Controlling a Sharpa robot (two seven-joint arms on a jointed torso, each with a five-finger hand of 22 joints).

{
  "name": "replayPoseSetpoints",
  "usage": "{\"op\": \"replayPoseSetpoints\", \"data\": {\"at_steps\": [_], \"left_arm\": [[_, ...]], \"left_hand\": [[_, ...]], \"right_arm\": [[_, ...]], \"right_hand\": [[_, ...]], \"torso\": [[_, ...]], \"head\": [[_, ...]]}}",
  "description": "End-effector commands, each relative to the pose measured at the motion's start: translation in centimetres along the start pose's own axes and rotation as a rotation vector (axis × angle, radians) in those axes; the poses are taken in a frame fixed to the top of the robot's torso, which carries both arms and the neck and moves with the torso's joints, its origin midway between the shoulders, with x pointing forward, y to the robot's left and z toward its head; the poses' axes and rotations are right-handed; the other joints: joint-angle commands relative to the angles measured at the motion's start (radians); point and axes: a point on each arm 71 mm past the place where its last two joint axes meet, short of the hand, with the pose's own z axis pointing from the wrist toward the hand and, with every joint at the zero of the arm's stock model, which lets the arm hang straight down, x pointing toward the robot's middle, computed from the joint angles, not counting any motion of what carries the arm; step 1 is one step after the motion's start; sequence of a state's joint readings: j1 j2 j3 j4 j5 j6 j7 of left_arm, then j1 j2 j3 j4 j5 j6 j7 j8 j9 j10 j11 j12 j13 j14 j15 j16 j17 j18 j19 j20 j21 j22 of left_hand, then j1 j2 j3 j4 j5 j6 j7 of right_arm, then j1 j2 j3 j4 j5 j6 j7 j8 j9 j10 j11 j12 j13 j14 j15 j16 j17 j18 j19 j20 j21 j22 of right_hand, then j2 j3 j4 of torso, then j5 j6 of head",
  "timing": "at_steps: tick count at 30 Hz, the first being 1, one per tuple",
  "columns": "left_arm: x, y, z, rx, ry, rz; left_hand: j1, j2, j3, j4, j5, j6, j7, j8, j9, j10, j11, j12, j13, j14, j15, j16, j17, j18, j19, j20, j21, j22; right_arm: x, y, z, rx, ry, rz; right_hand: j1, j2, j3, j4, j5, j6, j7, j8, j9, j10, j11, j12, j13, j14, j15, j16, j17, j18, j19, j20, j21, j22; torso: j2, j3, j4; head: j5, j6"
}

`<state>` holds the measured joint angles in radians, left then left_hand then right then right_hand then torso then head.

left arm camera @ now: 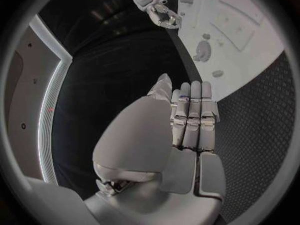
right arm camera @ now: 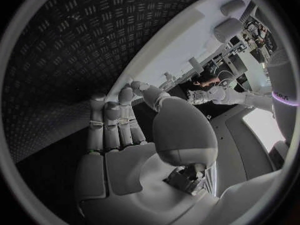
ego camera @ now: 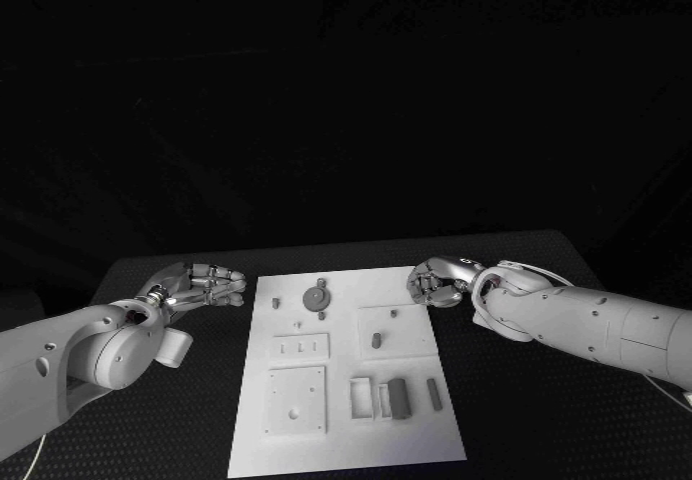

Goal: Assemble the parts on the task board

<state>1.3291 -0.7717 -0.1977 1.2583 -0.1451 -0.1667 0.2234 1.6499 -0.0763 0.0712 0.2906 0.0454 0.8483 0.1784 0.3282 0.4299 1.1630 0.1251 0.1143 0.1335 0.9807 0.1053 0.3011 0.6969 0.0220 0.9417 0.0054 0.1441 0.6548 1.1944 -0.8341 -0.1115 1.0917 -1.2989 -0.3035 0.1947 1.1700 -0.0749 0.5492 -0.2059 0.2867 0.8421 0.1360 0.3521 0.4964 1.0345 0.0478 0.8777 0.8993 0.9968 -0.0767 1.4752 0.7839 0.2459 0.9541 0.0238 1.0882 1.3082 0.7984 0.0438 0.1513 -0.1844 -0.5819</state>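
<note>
Head view shows my left hand straight-fingered and right hand curled, both holding nothing beside the task board; a careless reach could, I judge, scatter its loose parts.

The task board lies between left robot hand and right robot hand, seemingly untouched.

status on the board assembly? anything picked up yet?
Nothing looks started. Both hands are empty: the left hand hovers over the table beside the board, fingers straight, and the right hand is at the board's far right corner. Grey parts lie loose on the board, with a round piece near the far edge. Picking and fitting is all still left.
</note>
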Motion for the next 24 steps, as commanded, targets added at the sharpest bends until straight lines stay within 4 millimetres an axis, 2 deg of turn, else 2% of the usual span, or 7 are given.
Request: {"op": "replayPoseSetpoints", "data": {"at_steps": [1, 3, 4, 8, 15, 21, 24], "left_arm": [[0.2, -0.1, 0.0, 0.008, 0.020, 0.003], [0.3, -0.2, 0.0, 0.015, 0.032, 0.031], [0.3, -0.2, 0.0, 0.021, 0.037, 0.051], [0.5, -0.2, 0.0, 0.017, 0.054, 0.055], [0.5, 0.1, 0.0, -0.022, 0.057, 0.061], [1.1, 0.3, 0.0, -0.087, 0.061, 0.106], [1.5, 0.3, 0.1, -0.106, 0.069, 0.135]], "left_hand": [[0.000, 0.004, 0.002, -0.001, 0.004, 0.005, 0.002, -0.002, 0.002, 0.008, 0.000, -0.004, 0.002, 0.007, 0.001, -0.005, 0.001, 0.010, 0.008, 0.001, -0.005, 0.001], [-0.001, 0.010, 0.004, -0.001, 0.004, 0.012, -0.001, 0.001, 0.004, 0.013, -0.002, -0.002, 0.003, 0.008, 0.001, -0.005, 0.003, 0.010, 0.009, 0.001, -0.006, 0.002], [0.000, 0.014, 0.006, -0.001, 0.004, 0.025, -0.006, 0.008, 0.007, 0.023, -0.007, 0.003, 0.006, 0.011, 0.000, -0.005, 0.005, 0.010, 0.010, 0.001, -0.006, 0.003], [-0.002, 0.023, 0.007, -0.001, 0.004, 0.051, -0.022, 0.020, 0.012, 0.041, -0.016, 0.008, 0.011, 0.025, -0.007, 0.002, 0.014, 0.009, 0.014, -0.003, -0.005, 0.005], [-0.026, 0.031, 0.003, 0.001, 0.004, 0.077, -0.030, 0.025, 0.012, 0.063, -0.025, 0.012, 0.016, 0.044, -0.017, 0.010, 0.031, 0.003, 0.020, -0.011, -0.004, 0.011], [-0.078, 0.031, -0.005, 0.002, 0.004, 0.073, -0.027, 0.015, 0.007, 0.059, -0.022, 0.002, 0.015, 0.024, -0.006, -0.006, 0.035, -0.005, 0.004, -0.008, -0.014, 0.012], [-0.120, 0.030, -0.006, 0.002, 0.004, 0.068, -0.024, 0.009, 0.003, 0.058, -0.019, -0.003, 0.014, 0.018, -0.001, -0.014, 0.036, -0.003, -0.003, -0.004, -0.017, 0.015]], "right_arm": [[0.1, -0.1, 0.0, 0.016, -0.013, 0.019], [0.0, -0.1, 0.0, 0.030, -0.032, 0.017], [0.0, -0.1, 0.0, 0.037, -0.028, 0.026], [0.1, 0.1, 0.1, 0.046, -0.025, 0.037], [0.1, 0.7, 0.2, 0.023, -0.030, -0.021], [-1.0, 2.4, 0.8, 0.004, -0.065, -0.017], [-1.9, 3.7, 1.2, -0.015, -0.080, -0.030]], "right_hand": [[-0.001, 0.021, 0.010, 0.010, 0.002, 0.140, -0.014, 0.001, 0.003, -0.057, -0.029, 0.006, -0.001, 0.001, -0.006, 0.005, 0.002, 0.016, 0.008, -0.001, 0.008, 0.017], [-0.011, 0.053, 0.015, 0.027, 0.002, 0.147, -0.018, 0.005, 0.007, -0.047, -0.032, 0.010, 0.000, 0.006, -0.008, 0.009, 0.004, 0.016, 0.013, -0.002, 0.012, 0.018], [-0.012, 0.059, 0.018, 0.028, 0.002, 0.151, -0.020, 0.007, 0.009, -0.042, -0.035, 0.012, 0.000, 0.010, -0.010, 0.011, 0.005, 0.016, 0.016, -0.004, 0.016, 0.018], [-0.012, 0.062, 0.023, 0.018, 0.002, 0.159, -0.024, 0.011, 0.014, -0.031, -0.040, 0.014, -0.001, 0.019, -0.015, 0.015, 0.006, 0.016, 0.021, -0.010, 0.024, 0.019], [-0.013, 0.062, 0.028, 0.010, 0.002, 0.166, -0.027, 0.013, 0.017, -0.023, -0.043, 0.014, -0.003, 0.024, -0.017, 0.018, 0.009, 0.016, 0.023, -0.013, 0.028, 0.019], [-0.013, 0.061, 0.031, 0.006, 0.002, 0.168, -0.028, 0.014, 0.018, -0.019, -0.044, 0.013, -0.005, 0.026, -0.018, 0.020, 0.010, 0.016, 0.024, -0.014, 0.030, 0.019], [-0.013, 0.060, 0.033, 0.003, 0.002, 0.169, -0.029, 0.014, 0.019, -0.017, -0.045, 0.013, -0.006, 0.027, -0.018, 0.021, 0.011, 0.016, 0.024, -0.015, 0.031, 0.018]], "torso": [[0.000, 0.0000, -0.0002], [0.000, 0.0003, -0.0004], [0.000, 0.0005, -0.0004], [0.000, 0.0006, -0.0004], [0.000, 0.0001, -0.0007], [0.000, -0.0004, -0.0016], [-0.001, -0.0005, -0.0028]], "head": [[-0.001, 0.000], [-0.001, 0.000], [-0.001, 0.000], [-0.002, 0.001], [-0.002, 0.002], [-0.001, 0.007], [0.000, 0.011]]}}
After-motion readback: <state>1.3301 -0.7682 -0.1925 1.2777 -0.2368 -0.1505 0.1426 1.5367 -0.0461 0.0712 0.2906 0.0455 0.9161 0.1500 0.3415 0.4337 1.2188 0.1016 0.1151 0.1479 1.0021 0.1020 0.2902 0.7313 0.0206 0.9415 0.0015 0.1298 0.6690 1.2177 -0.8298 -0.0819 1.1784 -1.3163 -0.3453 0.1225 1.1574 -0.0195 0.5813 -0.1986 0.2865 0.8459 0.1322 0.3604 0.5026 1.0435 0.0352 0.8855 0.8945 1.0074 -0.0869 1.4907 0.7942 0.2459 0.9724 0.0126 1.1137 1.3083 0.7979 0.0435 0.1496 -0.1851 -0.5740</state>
